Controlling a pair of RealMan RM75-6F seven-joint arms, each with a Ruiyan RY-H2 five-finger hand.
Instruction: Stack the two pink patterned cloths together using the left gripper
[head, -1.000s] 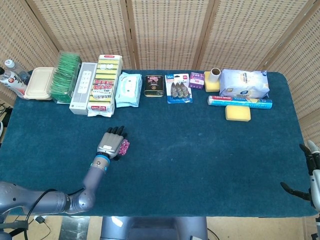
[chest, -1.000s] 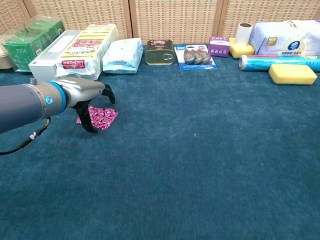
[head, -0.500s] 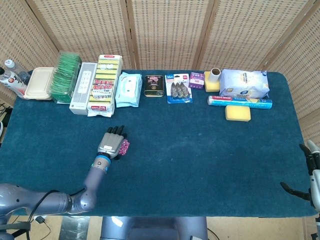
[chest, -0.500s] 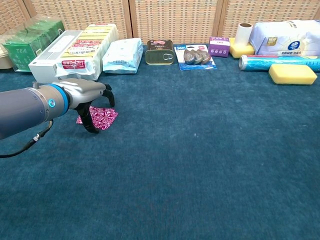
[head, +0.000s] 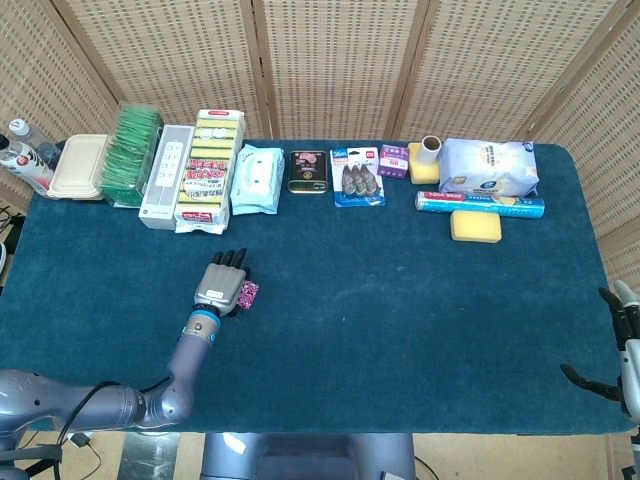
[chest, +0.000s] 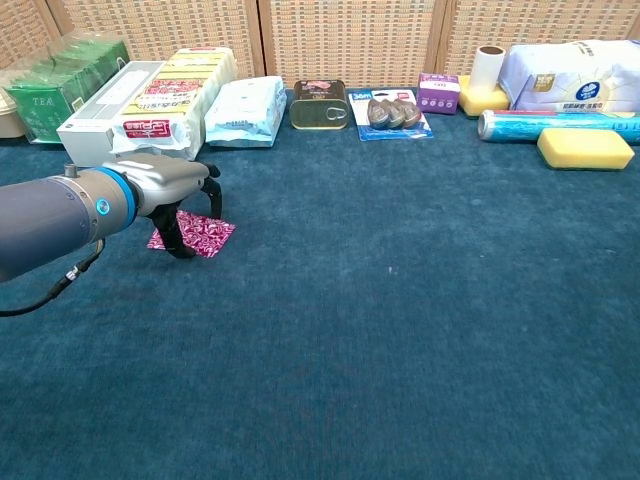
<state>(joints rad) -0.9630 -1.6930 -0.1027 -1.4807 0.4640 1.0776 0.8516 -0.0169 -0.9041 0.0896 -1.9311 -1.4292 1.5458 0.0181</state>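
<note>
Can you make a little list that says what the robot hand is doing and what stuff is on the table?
left hand: over the pink patterned cloth, fingers pointing down at it
pink patterned cloth: flat on the blue table
right hand: at the table's right edge, holding nothing
back row: green tea boxes, a tin can, a yellow sponge
second cloth: can't see one apart

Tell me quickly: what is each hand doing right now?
Left hand: fingers down on the pink patterned cloth; grip cannot be told.
Right hand: barely visible at the table edge; state cannot be told.
</note>
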